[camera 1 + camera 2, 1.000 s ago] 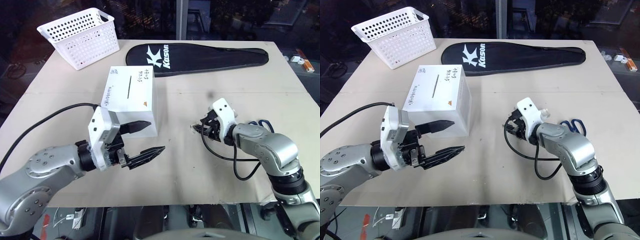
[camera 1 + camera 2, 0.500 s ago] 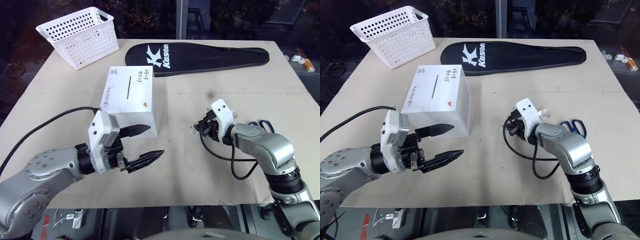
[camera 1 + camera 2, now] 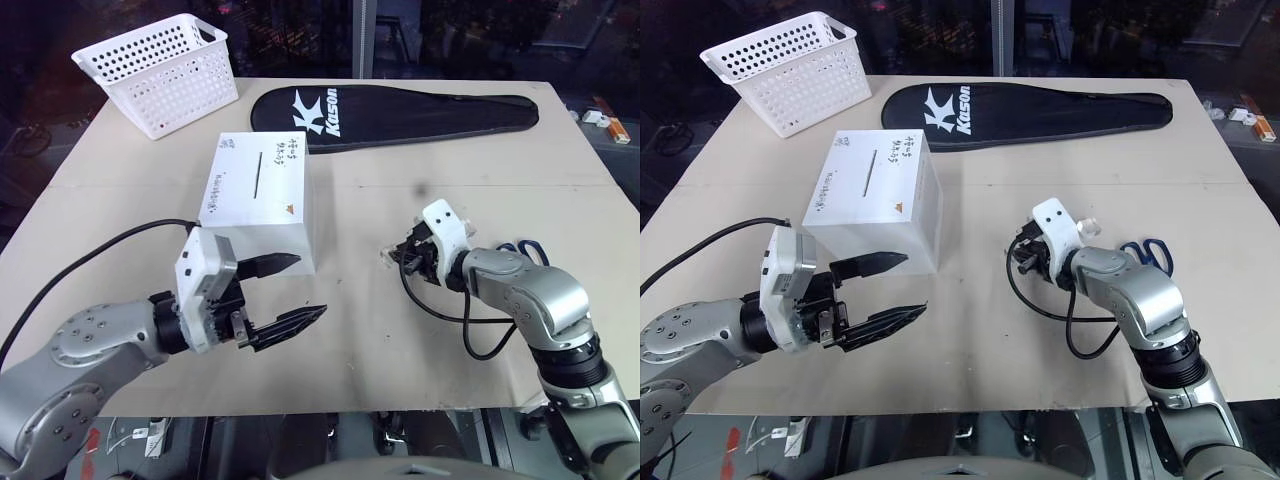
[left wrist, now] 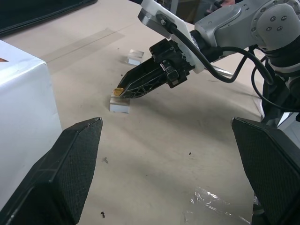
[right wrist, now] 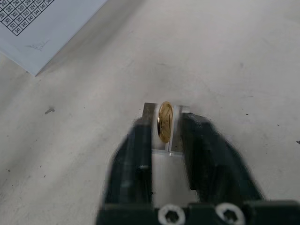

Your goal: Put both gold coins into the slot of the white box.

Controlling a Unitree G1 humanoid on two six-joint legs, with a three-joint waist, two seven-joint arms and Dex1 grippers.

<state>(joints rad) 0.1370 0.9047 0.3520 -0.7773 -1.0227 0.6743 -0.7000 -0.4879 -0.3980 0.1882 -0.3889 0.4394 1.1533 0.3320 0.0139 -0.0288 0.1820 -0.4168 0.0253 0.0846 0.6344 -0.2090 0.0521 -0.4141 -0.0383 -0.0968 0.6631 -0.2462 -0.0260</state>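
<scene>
The white box stands at mid-table, its slot a thin dark line on its top face. To its right my right gripper is shut on a gold coin, held on edge between its fingertips just above a clear square case lying on the table. A second clear case lies a little farther back; whether it holds a coin I cannot tell. My left gripper hovers open and empty in front of the box, near its front right corner.
A white perforated basket stands at the far left. A long black racket cover lies along the far edge. Blue-handled scissors lie behind my right forearm, whose black cable loops on the table.
My right gripper's fingers have closed in on the gold coin. The left gripper has stayed open and nearly still.
</scene>
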